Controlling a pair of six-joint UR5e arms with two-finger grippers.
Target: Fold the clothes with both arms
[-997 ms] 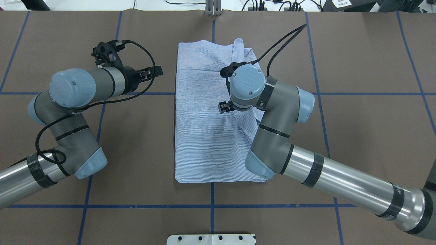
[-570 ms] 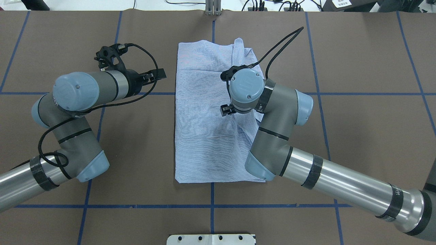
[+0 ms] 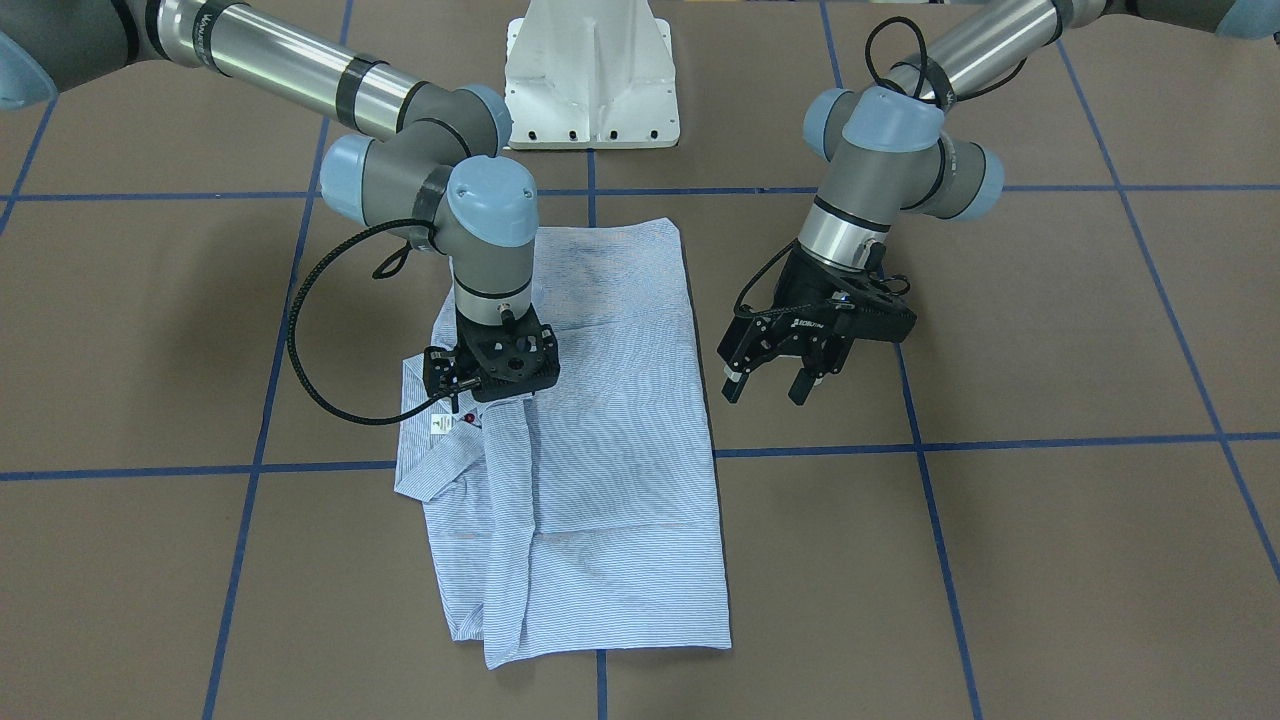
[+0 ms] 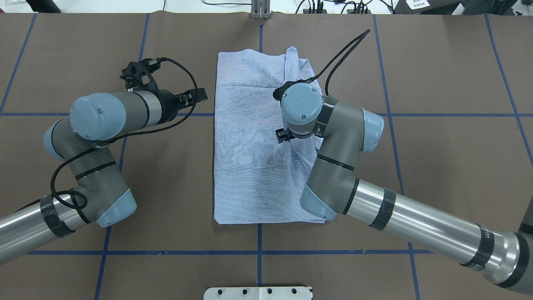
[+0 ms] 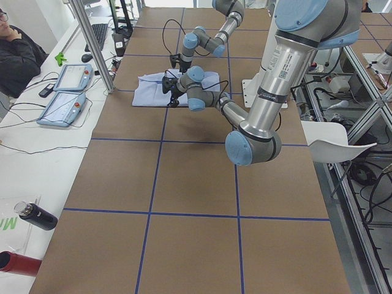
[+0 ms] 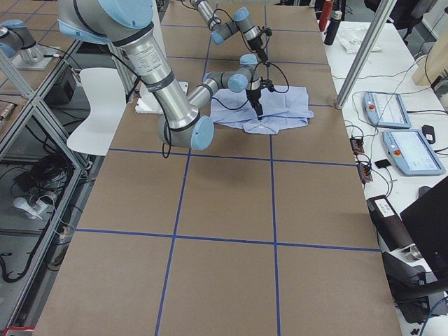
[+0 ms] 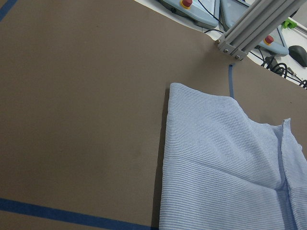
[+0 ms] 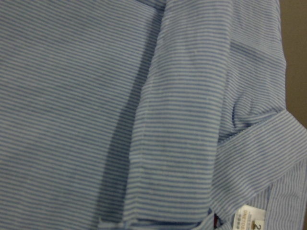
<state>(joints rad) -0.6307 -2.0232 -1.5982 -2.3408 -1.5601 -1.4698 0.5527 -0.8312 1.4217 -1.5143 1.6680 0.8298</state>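
One striped shirt lies folded into a long rectangle mid-table, long axis running from the robot's side to the far edge; its collar juts out on the robot's right flank; of two grippers, the left gripper hovers over bare table just beside the shirt, fingers spread; the right gripper points straight down by the collar, jaws hidden, so I cannot tell; the front view shows a white label that the overhead hides under the wrist.
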